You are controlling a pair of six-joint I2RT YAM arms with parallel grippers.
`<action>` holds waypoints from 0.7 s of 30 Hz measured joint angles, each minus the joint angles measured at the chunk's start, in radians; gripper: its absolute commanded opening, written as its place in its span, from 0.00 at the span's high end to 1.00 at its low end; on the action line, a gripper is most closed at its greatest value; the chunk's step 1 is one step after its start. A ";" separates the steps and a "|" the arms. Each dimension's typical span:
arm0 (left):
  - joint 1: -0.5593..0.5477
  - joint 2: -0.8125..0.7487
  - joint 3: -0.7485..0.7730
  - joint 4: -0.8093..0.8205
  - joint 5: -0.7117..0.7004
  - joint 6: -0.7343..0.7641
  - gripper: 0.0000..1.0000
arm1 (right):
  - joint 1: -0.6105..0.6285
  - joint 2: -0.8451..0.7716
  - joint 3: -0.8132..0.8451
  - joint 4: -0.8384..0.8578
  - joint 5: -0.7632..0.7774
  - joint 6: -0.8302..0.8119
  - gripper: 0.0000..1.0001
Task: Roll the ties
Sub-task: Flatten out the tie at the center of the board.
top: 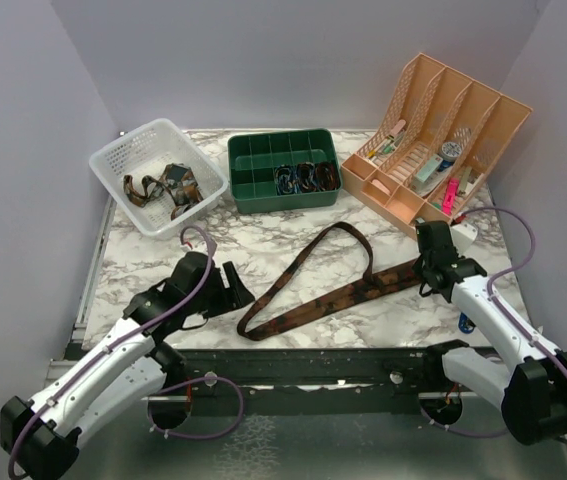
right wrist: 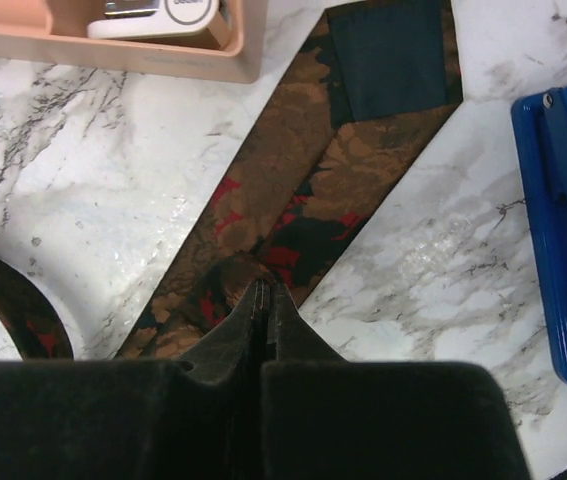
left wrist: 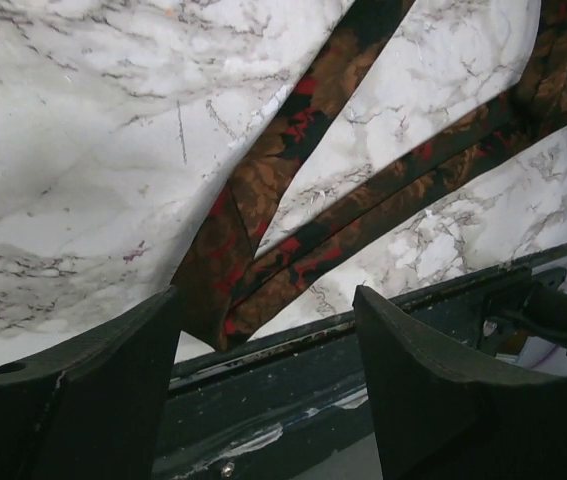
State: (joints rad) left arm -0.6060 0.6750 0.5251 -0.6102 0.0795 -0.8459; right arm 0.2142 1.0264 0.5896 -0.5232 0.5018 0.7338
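A long dark brown tie with reddish-orange pattern lies in a loop on the marble table. My left gripper is open, just left of the tie's folded bend near the front edge; in the left wrist view the bend lies just beyond the gripper, not between the fingers. My right gripper is on the tie's wide end. In the right wrist view it is shut, its tips pinching the puckered fabric of the tie. More ties lie in a white basket.
The white basket stands at the back left. A green compartment tray at the back middle holds rolled ties. A peach desk organizer stands at the back right. A blue stapler lies right of the right gripper.
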 measured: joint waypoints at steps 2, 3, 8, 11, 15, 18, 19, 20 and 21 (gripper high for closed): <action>-0.031 0.008 -0.003 -0.016 -0.015 -0.027 0.27 | 0.000 -0.007 0.000 0.011 -0.004 -0.013 0.99; -0.060 0.029 -0.002 -0.017 -0.031 -0.040 0.27 | 0.000 -0.010 0.000 0.014 -0.006 -0.021 0.99; -0.266 0.172 0.008 -0.019 -0.146 -0.100 0.27 | -0.006 -0.012 0.000 0.021 -0.007 -0.052 0.99; -0.350 0.235 0.011 -0.031 -0.217 -0.136 0.29 | -0.007 -0.015 0.001 0.021 -0.008 -0.063 0.99; -0.407 0.270 0.024 -0.044 -0.304 -0.161 0.34 | -0.007 -0.017 0.012 0.021 -0.019 -0.082 0.99; -0.434 0.323 0.042 -0.050 -0.364 -0.164 0.41 | -0.007 -0.021 0.020 0.021 -0.021 -0.095 0.99; -0.443 0.345 0.050 -0.050 -0.381 -0.164 0.43 | -0.007 -0.022 0.024 0.021 -0.021 -0.100 1.00; -0.453 0.365 0.057 -0.051 -0.396 -0.163 0.46 | -0.007 -0.022 0.027 0.021 -0.021 -0.104 1.00; -0.464 0.384 0.063 -0.051 -0.409 -0.164 0.49 | -0.007 -0.022 0.030 0.024 -0.021 -0.108 0.99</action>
State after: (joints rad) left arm -1.0698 1.0588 0.5877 -0.6609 -0.3298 -1.0096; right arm 0.2073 1.0046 0.6197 -0.4995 0.4808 0.6258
